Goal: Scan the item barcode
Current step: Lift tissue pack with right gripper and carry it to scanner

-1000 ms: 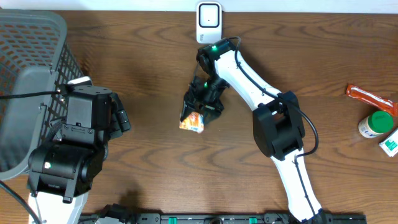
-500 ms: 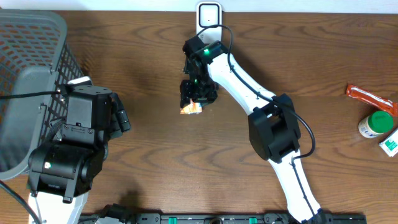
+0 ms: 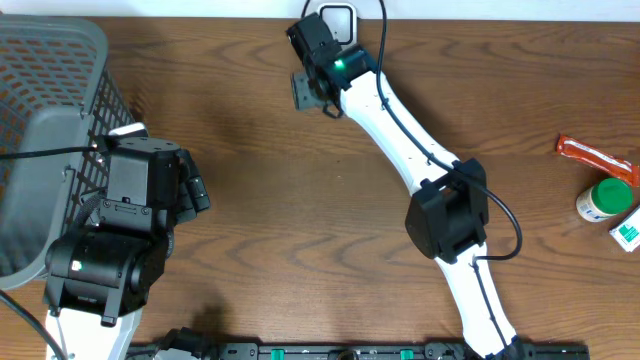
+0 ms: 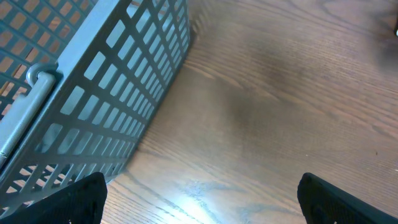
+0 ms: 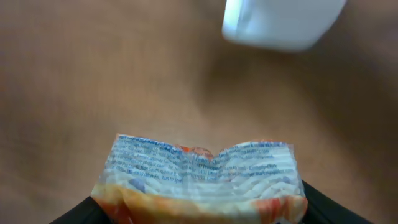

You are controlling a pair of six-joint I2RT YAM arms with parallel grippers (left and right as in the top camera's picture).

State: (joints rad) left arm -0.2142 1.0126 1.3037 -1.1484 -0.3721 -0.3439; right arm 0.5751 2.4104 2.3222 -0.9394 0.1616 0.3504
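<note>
The item [image 5: 199, 177] is a crinkled white and orange snack packet with blue print, and my right gripper [image 5: 199, 214] is shut on it, the sealed top edge sticking out past the jaws. The white barcode scanner [image 5: 283, 22] shows blurred just beyond the packet. From overhead, the right gripper [image 3: 308, 88] hovers at the table's far edge right next to the scanner [image 3: 340, 12], and the packet is hidden under the wrist. My left gripper [image 4: 202, 208] is open over bare wood beside the basket, with nothing between its fingers.
A grey mesh basket [image 3: 50, 90] stands at the far left, its wall [image 4: 112, 81] close to the left gripper. At the right edge lie an orange-red packet [image 3: 597, 158], a green-lidded bottle [image 3: 605, 198] and a small box [image 3: 627, 232].
My right arm has carried the packet from mid-table up to the far edge, next to the scanner. The left arm has stayed still.
</note>
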